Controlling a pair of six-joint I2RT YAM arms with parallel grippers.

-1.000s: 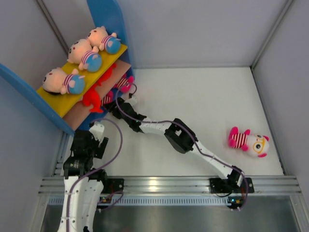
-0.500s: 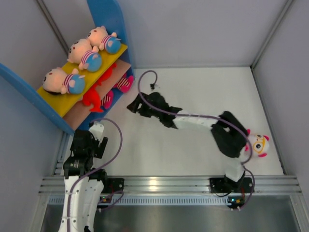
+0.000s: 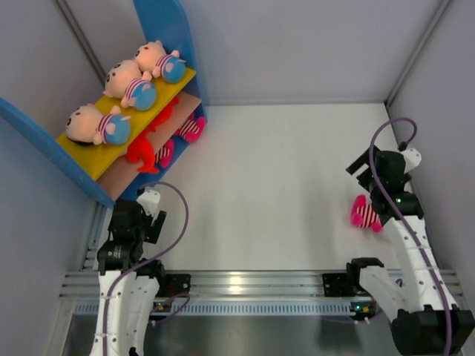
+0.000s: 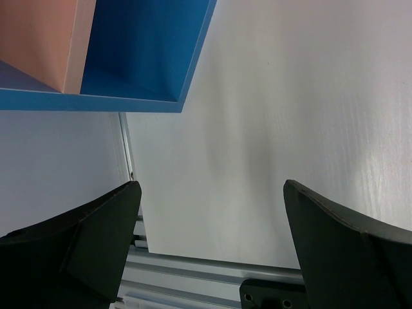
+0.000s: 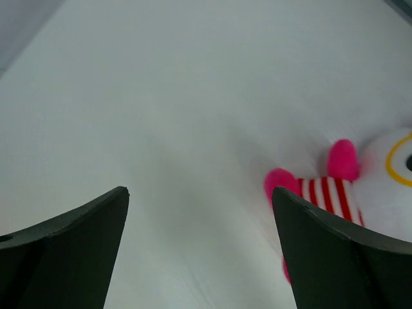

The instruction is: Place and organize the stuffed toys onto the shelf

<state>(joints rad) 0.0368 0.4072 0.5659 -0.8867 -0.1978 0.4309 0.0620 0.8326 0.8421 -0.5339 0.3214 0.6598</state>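
Tabletop (image 3: 282,170), white and matte, is seen from above, enclosed by plain grey walls (image 3: 297,44). A ridged aluminium rail (image 3: 245,285) is laid across the bottom of the frame, and both arm bases are bolted to it.

At the upper left, the shelf (image 3: 167,30) is set at an angle against the wall, with blue side panels. Three peach dolls (image 3: 93,124) in pink-striped shirts and blue pants are lined up on its yellow upper board (image 3: 82,152). Red creatures (image 3: 145,148) are tucked beneath on the tan lower board (image 3: 119,182), with two pink toys on the blue bottom board below them, mostly hidden by the board above.

At the right edge of the table, well apart from the shelf, a white owl (image 5: 380,187) with pink ears, yellow-ringed eyes and a red-striped body is left lying on the surface. From above it is largely covered by the right arm.

The right gripper (image 5: 199,193) is held over bare table beside the owl, its fingers spread wide and nothing between them. The left gripper (image 4: 209,193) is parked at the lower left near the shelf's blue corner, fingers likewise spread and nothing held.
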